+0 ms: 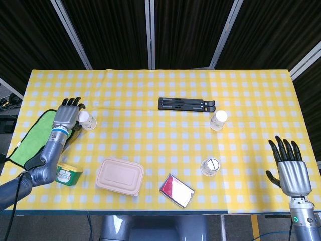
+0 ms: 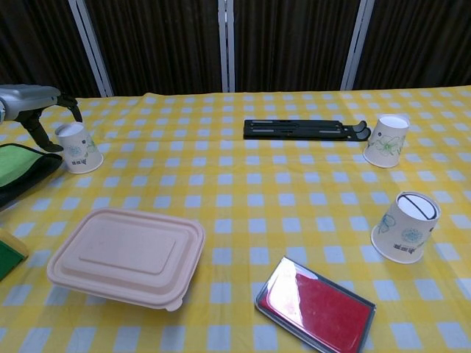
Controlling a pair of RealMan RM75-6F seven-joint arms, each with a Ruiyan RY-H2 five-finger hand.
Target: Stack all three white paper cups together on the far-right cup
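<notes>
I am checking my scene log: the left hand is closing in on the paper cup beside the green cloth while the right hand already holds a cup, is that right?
Not quite. The left hand is indeed at the paper cup beside the green cloth, but the right hand holds nothing: the head view shows it open at the table's near right edge.

Matt paper cups, glossy red tin, matt beige plastic box.
</notes>
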